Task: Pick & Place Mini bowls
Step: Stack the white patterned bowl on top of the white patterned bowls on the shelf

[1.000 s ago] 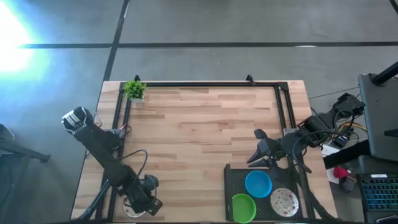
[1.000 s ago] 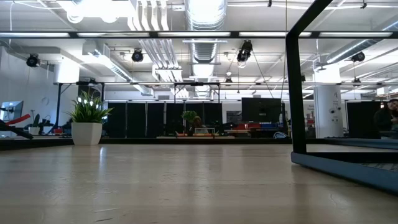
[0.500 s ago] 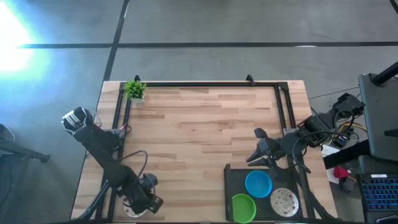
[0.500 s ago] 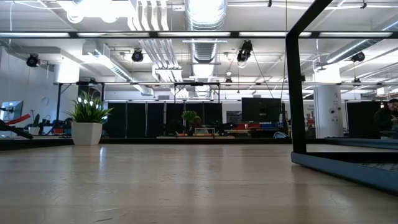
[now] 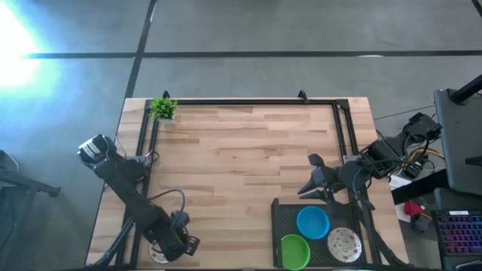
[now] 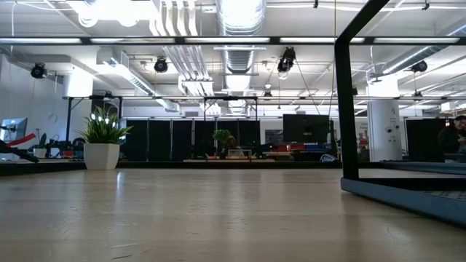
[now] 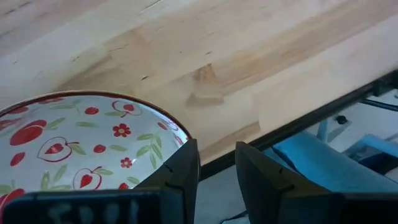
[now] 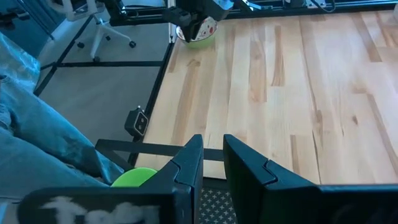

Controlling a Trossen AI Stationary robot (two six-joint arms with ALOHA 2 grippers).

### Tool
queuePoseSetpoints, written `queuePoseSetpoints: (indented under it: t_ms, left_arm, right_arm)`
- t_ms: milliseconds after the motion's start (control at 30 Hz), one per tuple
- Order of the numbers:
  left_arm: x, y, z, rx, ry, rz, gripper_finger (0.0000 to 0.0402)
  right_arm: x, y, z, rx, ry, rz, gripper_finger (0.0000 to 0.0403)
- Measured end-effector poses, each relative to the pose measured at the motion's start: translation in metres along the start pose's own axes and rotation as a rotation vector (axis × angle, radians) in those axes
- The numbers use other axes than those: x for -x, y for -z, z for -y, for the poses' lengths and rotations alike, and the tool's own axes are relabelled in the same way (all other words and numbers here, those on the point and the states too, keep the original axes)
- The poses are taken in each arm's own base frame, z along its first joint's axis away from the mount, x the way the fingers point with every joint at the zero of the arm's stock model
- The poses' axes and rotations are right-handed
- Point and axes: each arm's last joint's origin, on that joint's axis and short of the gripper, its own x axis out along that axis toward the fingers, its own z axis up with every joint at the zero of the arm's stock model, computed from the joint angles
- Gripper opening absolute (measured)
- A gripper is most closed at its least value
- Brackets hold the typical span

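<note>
Wooden table [image 5: 241, 150]: left pincer [image 7: 214, 165] beside apple-patterned bowl [image 7: 81, 149], no writing legible

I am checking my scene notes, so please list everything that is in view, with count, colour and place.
Table: one, light wood, under everything.
Frame: one, black, along the table's edges.
Plant: one, green, in a corner on the left side.
Tray: one, black, on the right side.
Bowls in tray: three, blue, green, speckled white.
Patterned bowl: one, white and red, on a green bowl, under the left end effector.
Left end effector: dark, over that stack.
Right end effector: dark, nearly closed, beside the tray.
</note>
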Motion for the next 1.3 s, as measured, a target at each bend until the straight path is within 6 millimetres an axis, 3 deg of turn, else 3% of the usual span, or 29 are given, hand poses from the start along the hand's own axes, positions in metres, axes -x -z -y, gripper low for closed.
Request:
queuePoseSetpoints:
  t_ms: [533,1300]
  left_arm:
    - [-0.005,0.002,-0.004,0.043,-0.053,-0.02,0.01]
    - [-0.03,0.003,-0.008,0.029,-0.136,0.01,0.01]
  right_arm:
    - [0.0,0.0,0.001,0.015,0.021,0.008,0.0059]
    - [0.0,0.0,0.001,0.02,0.043,0.015,0.0059]
